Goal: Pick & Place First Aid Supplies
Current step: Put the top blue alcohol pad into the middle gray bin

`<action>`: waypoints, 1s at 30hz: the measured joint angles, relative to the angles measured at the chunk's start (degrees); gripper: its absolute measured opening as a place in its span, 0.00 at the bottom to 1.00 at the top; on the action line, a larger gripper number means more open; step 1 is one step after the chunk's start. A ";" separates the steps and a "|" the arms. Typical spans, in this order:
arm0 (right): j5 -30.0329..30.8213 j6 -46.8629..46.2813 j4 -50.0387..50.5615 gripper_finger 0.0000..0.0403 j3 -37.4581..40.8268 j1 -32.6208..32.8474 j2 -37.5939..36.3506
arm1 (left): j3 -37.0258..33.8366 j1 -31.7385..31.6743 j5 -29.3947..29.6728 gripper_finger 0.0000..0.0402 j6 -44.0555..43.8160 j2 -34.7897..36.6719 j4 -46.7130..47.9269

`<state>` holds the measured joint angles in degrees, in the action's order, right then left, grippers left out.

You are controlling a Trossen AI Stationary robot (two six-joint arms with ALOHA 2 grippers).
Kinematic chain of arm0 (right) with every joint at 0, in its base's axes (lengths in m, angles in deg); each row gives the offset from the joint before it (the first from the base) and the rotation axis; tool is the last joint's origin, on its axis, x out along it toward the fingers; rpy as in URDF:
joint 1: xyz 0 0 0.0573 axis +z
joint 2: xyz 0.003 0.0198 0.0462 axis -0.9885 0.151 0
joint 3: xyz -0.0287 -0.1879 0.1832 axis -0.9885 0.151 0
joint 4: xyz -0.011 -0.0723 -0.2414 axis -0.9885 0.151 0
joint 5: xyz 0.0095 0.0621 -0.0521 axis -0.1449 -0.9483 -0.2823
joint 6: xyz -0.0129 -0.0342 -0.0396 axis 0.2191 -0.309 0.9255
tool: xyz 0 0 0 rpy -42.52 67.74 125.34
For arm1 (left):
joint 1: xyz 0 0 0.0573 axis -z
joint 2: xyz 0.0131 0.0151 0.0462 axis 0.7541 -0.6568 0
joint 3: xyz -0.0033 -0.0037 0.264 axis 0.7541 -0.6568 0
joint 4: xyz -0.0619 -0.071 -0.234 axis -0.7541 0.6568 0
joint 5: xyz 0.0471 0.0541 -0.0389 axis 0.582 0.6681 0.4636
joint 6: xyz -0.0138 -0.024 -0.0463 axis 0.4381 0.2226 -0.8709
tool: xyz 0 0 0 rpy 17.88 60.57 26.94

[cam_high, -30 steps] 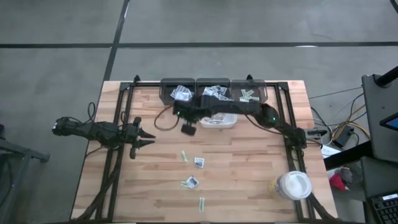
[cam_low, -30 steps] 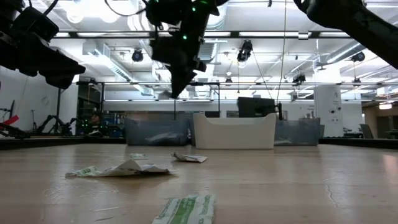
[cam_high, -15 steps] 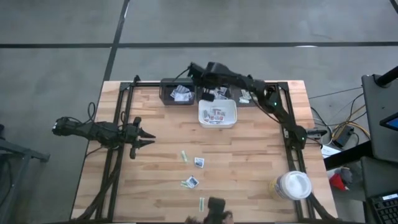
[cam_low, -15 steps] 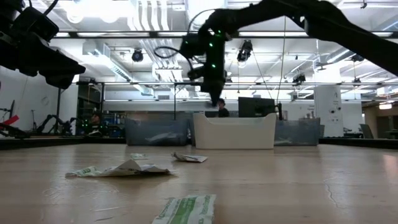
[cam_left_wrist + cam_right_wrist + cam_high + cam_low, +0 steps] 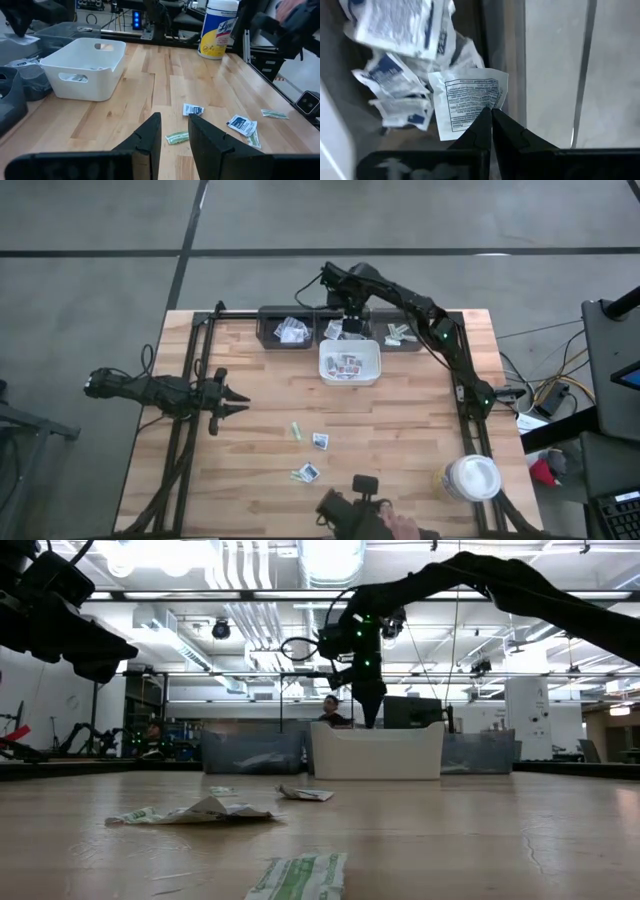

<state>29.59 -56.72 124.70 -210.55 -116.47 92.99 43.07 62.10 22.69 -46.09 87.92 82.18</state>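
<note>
The right gripper [image 5: 352,308] hung over the middle one of three dark bins [image 5: 343,327] at the table's far edge; its fingers [image 5: 487,131] were pressed together on the corner of a white packet with black print [image 5: 467,102], which dangled from the fingertips; just beyond and below those fingertips a heap of blue-printed packets [image 5: 395,85] lay in the bin; in the low view the same gripper [image 5: 368,712] pointed straight down, just above the rim of the white tray [image 5: 378,751], though the packet could not be made out there.

The white tray [image 5: 350,363] sat on the near side of the bins, just inward of the right fingers, with a few packets lying inside it.

The left gripper [image 5: 240,400] hovered over the wooden table [image 5: 400,440] well apart from the tray, its fingers [image 5: 150,137] spread a little with nothing between them; just ahead of the fingertips lay a green-printed strip [image 5: 176,137] and, a little farther, a small blue-printed packet [image 5: 192,109]; off to one side of them lay a crumpled blue packet [image 5: 242,124] and another green strip [image 5: 274,114].

A white-lidded jar [image 5: 471,478] stood near the table's corner, far from both sets of fingers; a dark blurred shape [image 5: 352,512] showed at the table's near edge; what it was could not be told.
</note>
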 joint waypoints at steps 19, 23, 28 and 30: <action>0.17 -0.46 -0.59 0.02 9.08 -0.37 0.13 | 0.00 0.01 0.02 0.23 -0.01 0.00 -0.02; 0.19 -0.51 -0.68 0.02 8.91 -0.39 0.13 | -0.02 0.01 0.02 0.23 -0.11 0.01 -0.07; 0.20 -0.66 -0.61 0.02 8.89 -0.37 0.13 | -0.02 -0.01 0.02 0.23 -0.13 0.00 -0.09; 0.20 -0.64 -0.57 0.02 8.88 -0.37 0.13 | -0.02 -0.01 0.02 0.23 -0.13 -0.01 -0.11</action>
<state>29.79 -57.37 124.13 -201.67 -116.84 93.12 43.05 62.09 22.71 -46.22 87.91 82.07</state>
